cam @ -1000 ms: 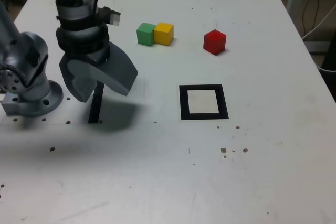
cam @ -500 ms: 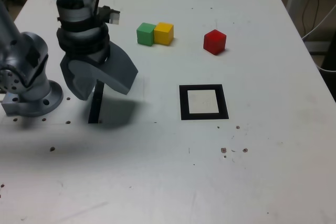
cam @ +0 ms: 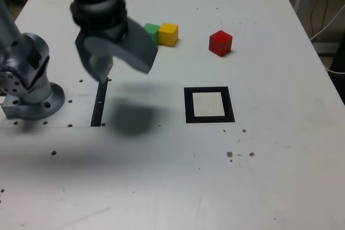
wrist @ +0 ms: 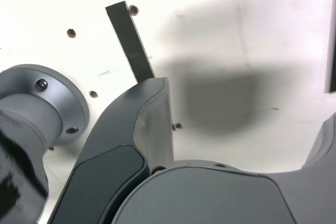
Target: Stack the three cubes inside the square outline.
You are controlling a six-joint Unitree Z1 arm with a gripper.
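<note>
Above the worktop (cam: 269, 176), toward the exterior view's left, the pincer (cam: 116, 60) hangs in the air with its 2 grey jaws spread apart and nothing between them. A dark shadow (cam: 129, 118) lies on the surface below it.

Green cube (cam: 152, 32): near the far side of the worktop, partly hidden behind the pincer's jaw in the exterior view. It touches the yellow cube (cam: 168, 34) on the exterior view's right, the 2 sitting side by side.

Red cube (cam: 220, 43): alone, further to the exterior view's right, apart from the yellow one.

Square outline (cam: 209, 104): thick black border, white centre, flat on the worktop, nearer the camera than all 3 cubes and roughly between the yellow and red ones in line. Nothing sits inside it. All 3 cubes rest singly on the surface, none stacked.

Thin black strip (cam: 98, 106): lies on the worktop below the pincer, at the exterior view's left of the shadow. Arm base (cam: 29, 87): grey, round, bolted at the exterior view's left edge.

Wrist view: both jaws show as grey curved shapes with an open gap between them; the pincer (wrist: 247, 124) holds nothing. The strip (wrist: 129, 40) and the base (wrist: 39, 103) are visible, along with the shadow (wrist: 220, 98) on the white surface. A dark edge at the frame's side may be the outline; cannot tell. No cubes appear in this view.
</note>
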